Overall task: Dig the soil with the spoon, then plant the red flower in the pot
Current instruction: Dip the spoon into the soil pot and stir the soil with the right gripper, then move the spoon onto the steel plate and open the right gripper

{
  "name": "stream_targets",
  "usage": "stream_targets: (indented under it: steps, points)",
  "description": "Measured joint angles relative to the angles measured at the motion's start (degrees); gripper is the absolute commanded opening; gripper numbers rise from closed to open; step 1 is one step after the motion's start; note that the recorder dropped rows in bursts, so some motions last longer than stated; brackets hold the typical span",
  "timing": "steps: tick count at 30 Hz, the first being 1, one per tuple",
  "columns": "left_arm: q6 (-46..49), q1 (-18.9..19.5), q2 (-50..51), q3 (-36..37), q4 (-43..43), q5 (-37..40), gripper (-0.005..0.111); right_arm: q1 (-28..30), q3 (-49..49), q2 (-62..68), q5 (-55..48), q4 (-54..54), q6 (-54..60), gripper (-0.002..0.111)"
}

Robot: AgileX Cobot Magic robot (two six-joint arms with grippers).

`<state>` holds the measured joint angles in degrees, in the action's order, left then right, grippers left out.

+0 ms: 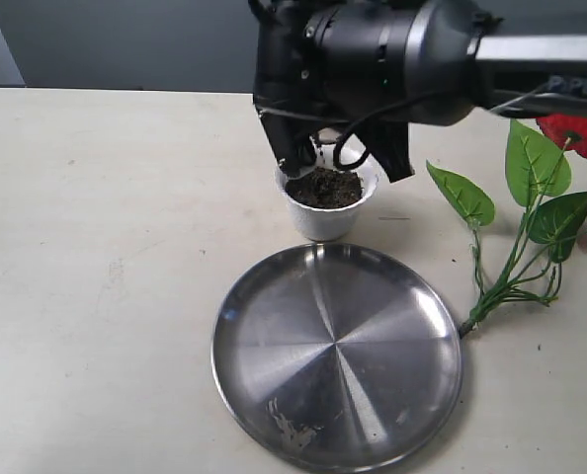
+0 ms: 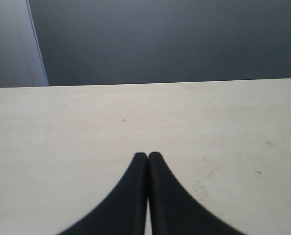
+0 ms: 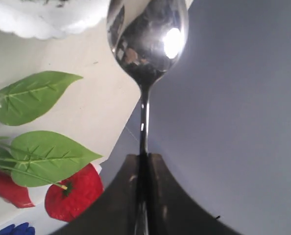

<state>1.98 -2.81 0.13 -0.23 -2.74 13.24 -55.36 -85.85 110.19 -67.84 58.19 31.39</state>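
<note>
Far left, the left gripper (image 2: 148, 156) hangs over bare cream table (image 1: 96, 247), its two black fingers pressed together with nothing between them; it does not show in the exterior view.

Toward the middle, the large round steel plate (image 1: 274, 395) lies flat on the table, with a pale smudge on it near its 7 o'clock edge. At the plate's 12 o'clock, just beside its rim, stands the small white pot (image 1: 325, 219), upright and filled with dark brown soil (image 1: 323, 187).

Directly above the pot, the right gripper (image 3: 143, 159) reaches in from the 3 o'clock side, its black fingers clamped on the thin handle of the spoon (image 3: 148, 39). In the right wrist view the shiny bowl sits near the pot's scalloped rim; whether it touches the soil cannot be told.

At the plate's 2 o'clock, the red flower (image 1: 521, 227) lies on the table, its stem end at the plate's rim, green leaves spread, red blooms at the far right edge.
</note>
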Motion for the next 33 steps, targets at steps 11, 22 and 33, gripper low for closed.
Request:
stream_targets:
  steps: [11,22,33]
  points:
    - [0.0,0.0,0.0,0.0,0.0,0.0,0.0,3.25,0.0,-5.83,8.21,-19.15,-1.3,-0.001]
    - [0.0,0.0,0.0,0.0,0.03,0.0,0.0,3.14,0.0,-1.68,5.07,-15.37,-6.82,-0.001]
    - [0.0,0.0,0.0,0.0,0.03,0.0,0.0,3.14,0.0,0.31,-1.5,-18.38,-10.03,-0.001]
